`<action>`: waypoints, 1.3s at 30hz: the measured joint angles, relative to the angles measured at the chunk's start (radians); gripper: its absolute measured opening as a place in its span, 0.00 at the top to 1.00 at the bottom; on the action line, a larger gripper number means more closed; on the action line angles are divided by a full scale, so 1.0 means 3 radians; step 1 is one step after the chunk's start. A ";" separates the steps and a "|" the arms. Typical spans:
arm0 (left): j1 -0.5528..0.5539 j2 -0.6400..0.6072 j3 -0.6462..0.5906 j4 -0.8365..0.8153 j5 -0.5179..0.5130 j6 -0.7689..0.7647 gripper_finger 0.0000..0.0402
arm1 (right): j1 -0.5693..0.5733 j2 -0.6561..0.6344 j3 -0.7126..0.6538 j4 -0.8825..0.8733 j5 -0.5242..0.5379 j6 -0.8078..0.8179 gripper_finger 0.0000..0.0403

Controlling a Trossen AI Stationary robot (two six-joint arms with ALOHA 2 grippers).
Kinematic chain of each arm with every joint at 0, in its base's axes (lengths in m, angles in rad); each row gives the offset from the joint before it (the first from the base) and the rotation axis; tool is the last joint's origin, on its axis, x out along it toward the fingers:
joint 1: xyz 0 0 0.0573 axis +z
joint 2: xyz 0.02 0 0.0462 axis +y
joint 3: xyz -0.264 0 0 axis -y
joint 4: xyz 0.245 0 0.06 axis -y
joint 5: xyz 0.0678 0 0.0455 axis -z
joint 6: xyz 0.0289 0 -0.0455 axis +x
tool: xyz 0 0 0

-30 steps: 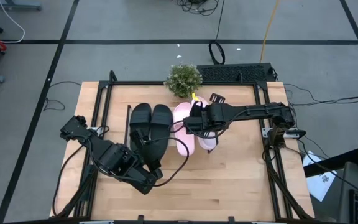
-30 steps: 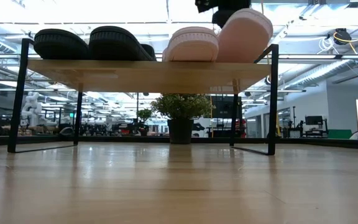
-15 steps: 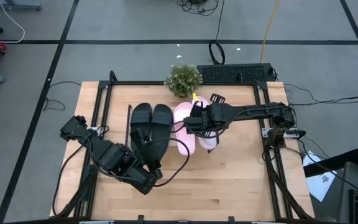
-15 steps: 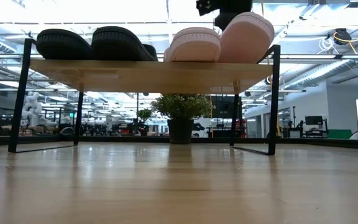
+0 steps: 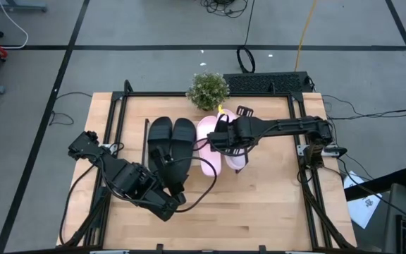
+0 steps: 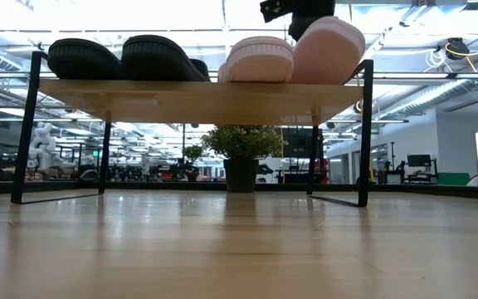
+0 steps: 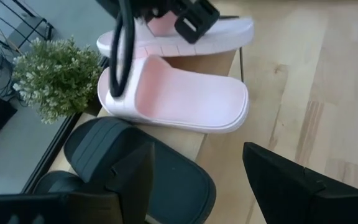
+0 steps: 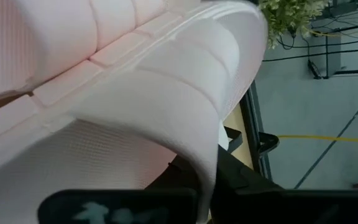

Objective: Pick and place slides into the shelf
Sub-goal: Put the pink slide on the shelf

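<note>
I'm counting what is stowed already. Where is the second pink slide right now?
In the low view it rests tilted at the shelf's right end, beside the other pink slide, under the right claw.

Grey floor [image 5: 154, 28], apparently taped lines.

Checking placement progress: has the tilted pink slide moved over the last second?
Barely: the tilted pale pink slide sits slightly lower against the shelf's black post.

Right gripper [image 5: 225, 141] fingers — hidden behind the pink slide's [image 8: 135, 93] strap
</note>
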 joint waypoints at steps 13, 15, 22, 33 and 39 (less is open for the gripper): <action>0.0000 0.0000 0.0000 0.0059 -0.0003 0.0005 0.39 | 0.0022 0.0084 0.0001 0.0001 -0.0142 -0.0025 1.00; 0.0000 -0.0001 0.0000 0.0061 -0.0005 0.0018 0.39 | 0.0030 0.0084 0.0000 0.0001 -0.0191 -0.0024 1.00; 0.0000 -0.0001 0.0000 0.0062 -0.0071 0.0027 0.39 | 0.0029 0.0085 -0.0001 0.0003 -0.0297 -0.0018 1.00; 0.0000 -0.0001 -0.0001 0.0063 -0.0075 0.0026 0.39 | 0.0013 0.0072 -0.0004 0.0005 -0.0448 0.0074 0.97; 0.0000 -0.0001 -0.0001 0.0062 -0.0077 0.0026 0.39 | 0.0001 0.0071 -0.0004 0.0003 -0.0691 0.0077 0.89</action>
